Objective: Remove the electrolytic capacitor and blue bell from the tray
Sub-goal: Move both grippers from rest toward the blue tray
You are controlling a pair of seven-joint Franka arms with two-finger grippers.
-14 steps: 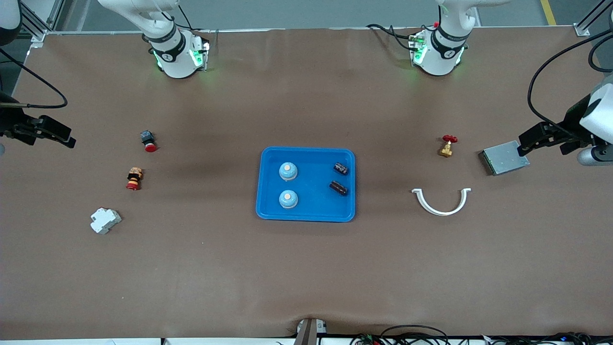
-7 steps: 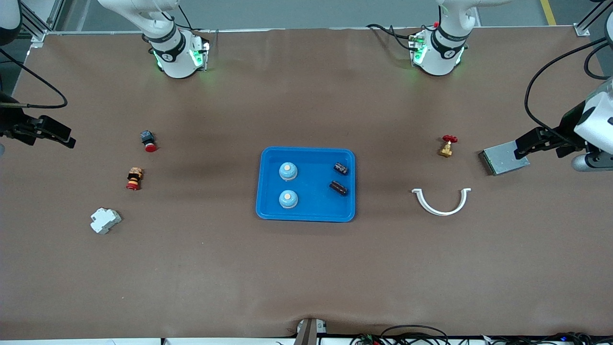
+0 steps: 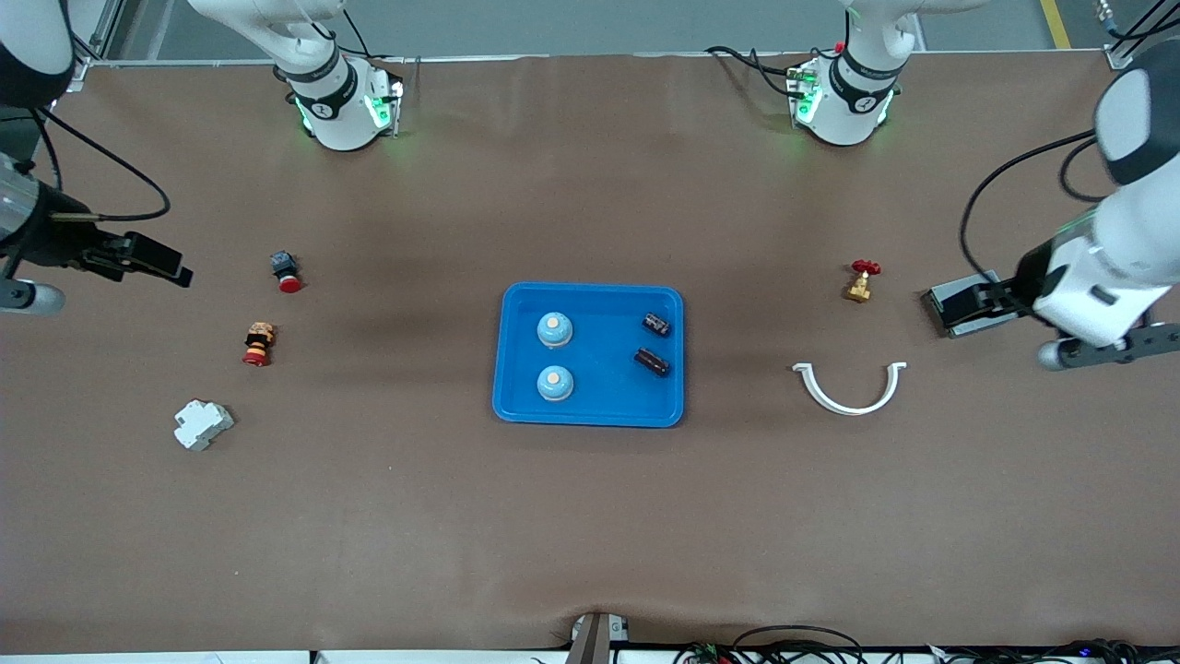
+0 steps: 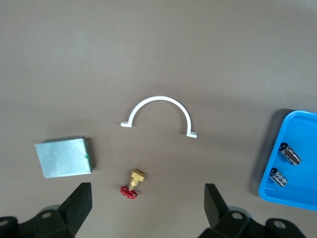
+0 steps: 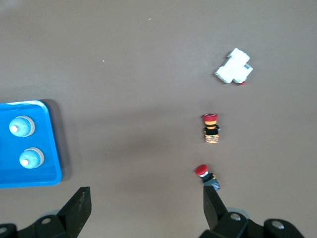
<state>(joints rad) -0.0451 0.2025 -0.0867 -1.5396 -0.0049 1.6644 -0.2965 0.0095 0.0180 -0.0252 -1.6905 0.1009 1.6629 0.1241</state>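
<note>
A blue tray (image 3: 590,406) lies mid-table. In it stand two light-blue bells (image 3: 555,329) (image 3: 554,384) and lie two dark capacitors (image 3: 656,324) (image 3: 652,361). My left gripper (image 3: 966,305) is open and empty, up over a grey box at the left arm's end. Its wrist view shows the capacitors (image 4: 290,153) (image 4: 278,177) in the tray (image 4: 304,129), away from the gripper (image 4: 147,206). My right gripper (image 3: 152,261) is open and empty over bare table at the right arm's end. Its wrist view shows the gripper (image 5: 146,208) and both bells (image 5: 22,127) (image 5: 31,158).
Toward the left arm's end lie a red-handled brass valve (image 3: 861,281), a white curved clip (image 3: 850,387) and the grey box (image 4: 63,156). Toward the right arm's end lie a red push button (image 3: 287,270), a red-and-yellow button (image 3: 259,343) and a white breaker (image 3: 203,424).
My left gripper has swung in over the grey box and now covers most of it. My right gripper has moved a little toward the tray. Nothing on the table has moved.
</note>
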